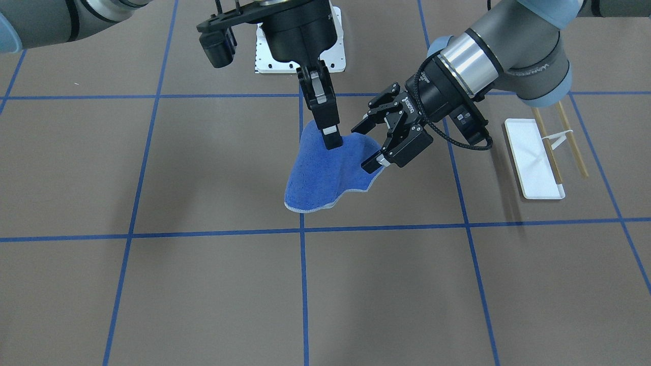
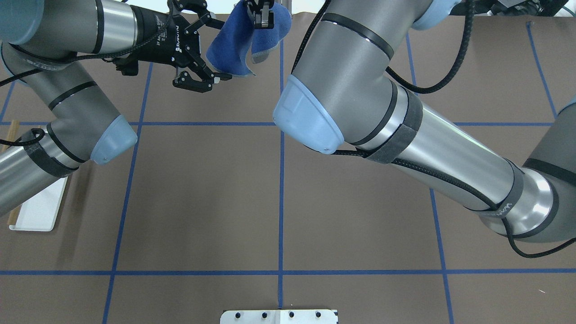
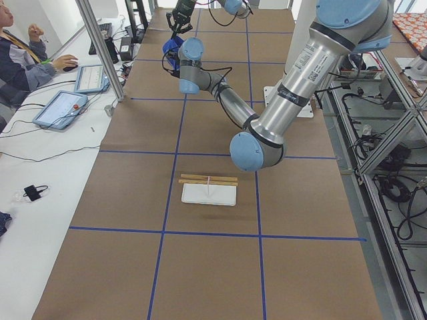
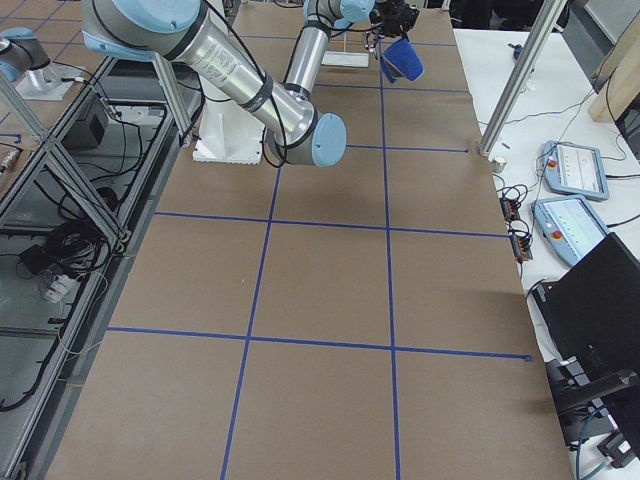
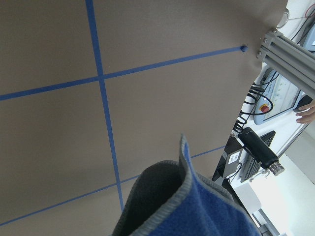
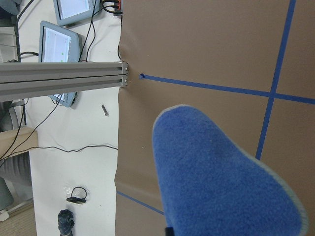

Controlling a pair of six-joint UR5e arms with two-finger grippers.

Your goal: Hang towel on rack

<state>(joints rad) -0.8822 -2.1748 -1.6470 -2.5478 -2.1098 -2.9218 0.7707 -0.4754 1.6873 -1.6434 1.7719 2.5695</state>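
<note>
The blue towel (image 1: 325, 173) hangs in the air over the table, pinched at its top edge by my right gripper (image 1: 333, 141), which points down at a slant and is shut on it. It also shows in the overhead view (image 2: 231, 45) under the right gripper (image 2: 263, 20). My left gripper (image 1: 367, 146) is open, its jaws on either side of the towel's side corner, not closed on it; it also shows in the overhead view (image 2: 215, 45). The towel fills the bottom of both wrist views (image 5: 197, 211) (image 6: 216, 172). The rack (image 1: 534, 157), with a white tray base and two wood rods (image 1: 572, 137), stands apart on my left.
The white bolted pedestal plate (image 1: 335, 56) lies behind the grippers. Brown table with blue tape grid lines (image 1: 302, 284). A metal frame post (image 6: 59, 81) and tablets stand on the white bench past the table's far edge. The rack also shows under the left arm (image 2: 40, 209).
</note>
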